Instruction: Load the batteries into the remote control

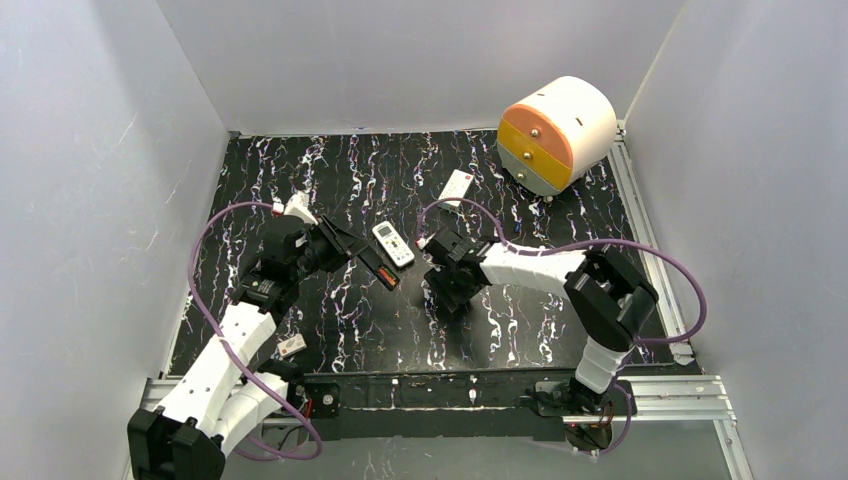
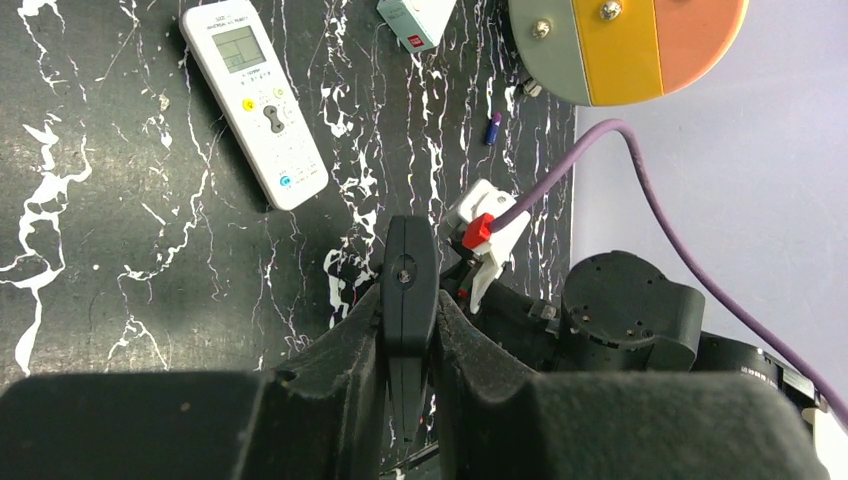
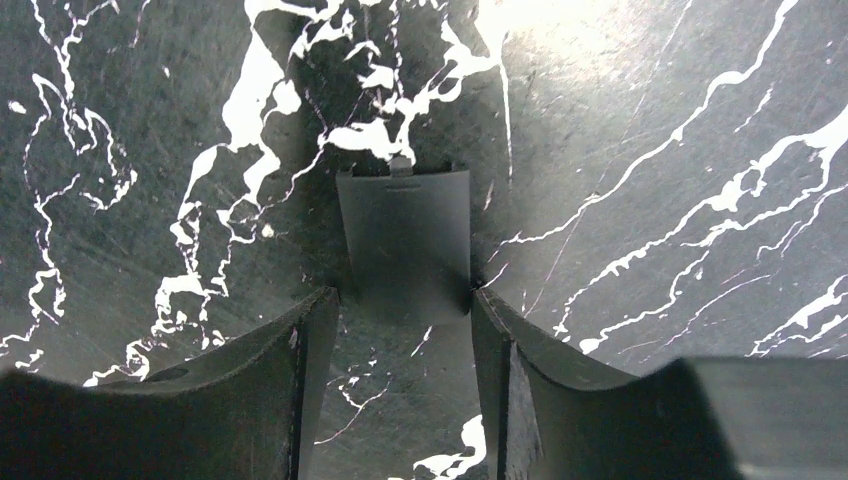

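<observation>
Right hand [image 3: 405,305] is down on the black, white-veined desk [image 1: 520,330]. Its fingers [image 3: 300,360] are apart, one either side of a flat dark-grey plastic cover [image 3: 405,235], right at its edges. Whether they're pinching it yet, I cannot tell. Left hand [image 2: 408,320] is clamped on a long, slim black plastic bar [image 2: 409,275].

Trouble spots, as I read it:
- That cover is thin and lies flat, so a squeeze on its edges could pop it out or skid it away, fingertips dragging on the desk.
- The bar's tip sits very near the right arm's wrist, so a move by either arm could knock them together.
- The one loose battery [image 2: 493,128] I can pick out is a tiny violet-dark cylinder. It lies well away toward 2 o'clock, near the big white drum with the orange, yellow and grey face [image 1: 557,133]. It's round, so a nudge could roll it.

The white oblong plastic remote control [image 1: 393,243] lies mid-desk, apart from both hands, at about 1 o'clock from the bar and just beside it. From above, its long axis runs 11 to 5 o'clock, screen end at 11. It's face up, so the battery bay is underneath, and it looks to need flipping before anything loads.
</observation>
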